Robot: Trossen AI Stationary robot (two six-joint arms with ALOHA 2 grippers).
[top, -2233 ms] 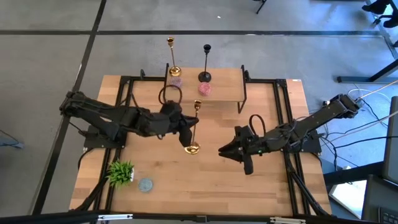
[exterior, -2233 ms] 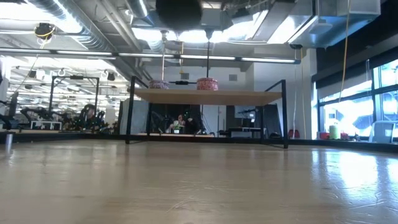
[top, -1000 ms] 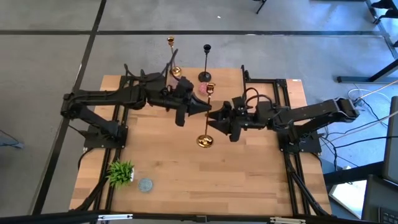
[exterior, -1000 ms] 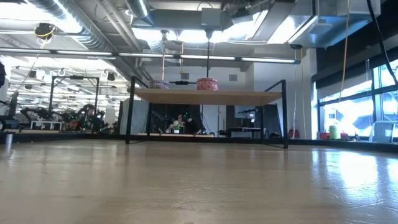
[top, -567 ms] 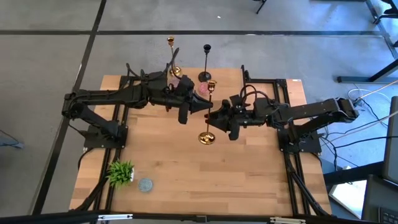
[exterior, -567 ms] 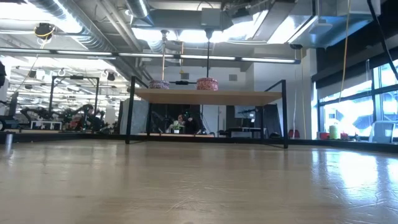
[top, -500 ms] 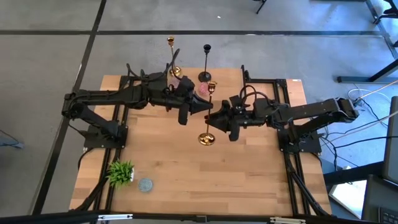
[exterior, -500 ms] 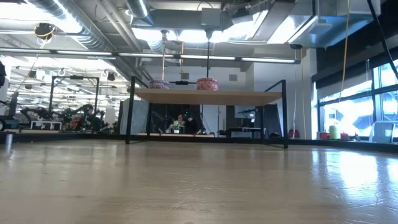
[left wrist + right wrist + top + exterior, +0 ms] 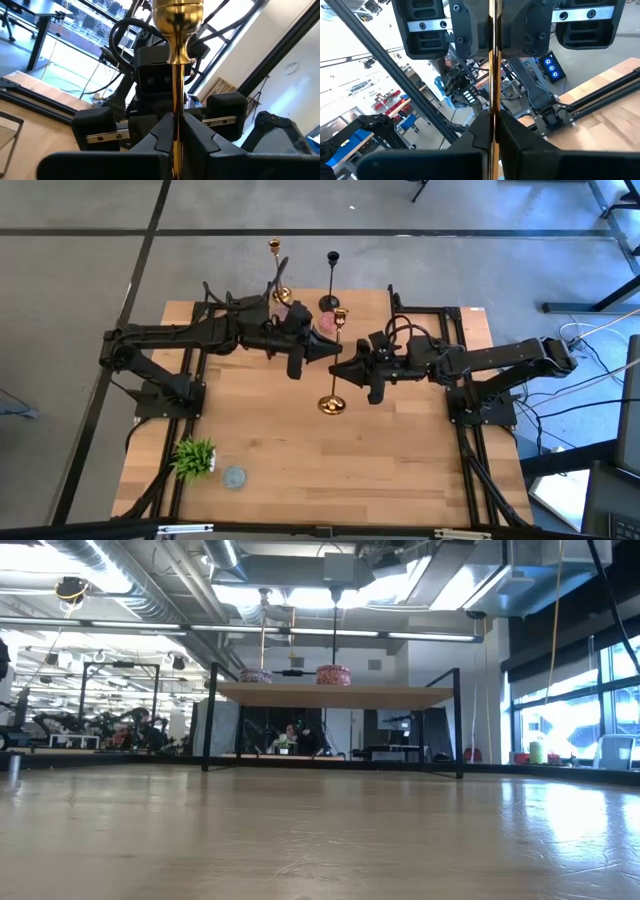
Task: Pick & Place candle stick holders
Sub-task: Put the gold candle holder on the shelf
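A gold candlestick [image 9: 334, 360] hangs over the table's middle, with its cup top [image 9: 338, 315] and round base [image 9: 330, 406] showing. My left gripper [image 9: 326, 356] is shut on its stem from the left, and my right gripper [image 9: 343, 370] from the right. A second gold candlestick [image 9: 279, 275] and a black one [image 9: 331, 280] stand on their bases on the raised shelf [image 9: 365, 330] at the far edge. The low view shows their stems [image 9: 334, 635] but not the held one. My left gripper pinches the middle of the gold stem [image 9: 176, 125] between its two fingers, level, from the table's left, across the stem. The candlestick stands roughly upright, its base clear of the table. My right gripper pinches the same stem [image 9: 493, 112] between its two fingers, level, from the table's right, across it and facing the left gripper.
Two pink round things [image 9: 328, 323] sit on the shelf by the candlestick bases. A small green plant [image 9: 195, 455] and a grey disc [image 9: 233, 477] lie at the near left. The black shelf legs [image 9: 392, 340] stand on the table's far part.
My right gripper has edged a little toward the table's left and far edge, closing in on the stem. The gold candlestick has stayed roughly upright over the table's middle, and my left gripper has kept hold of it.
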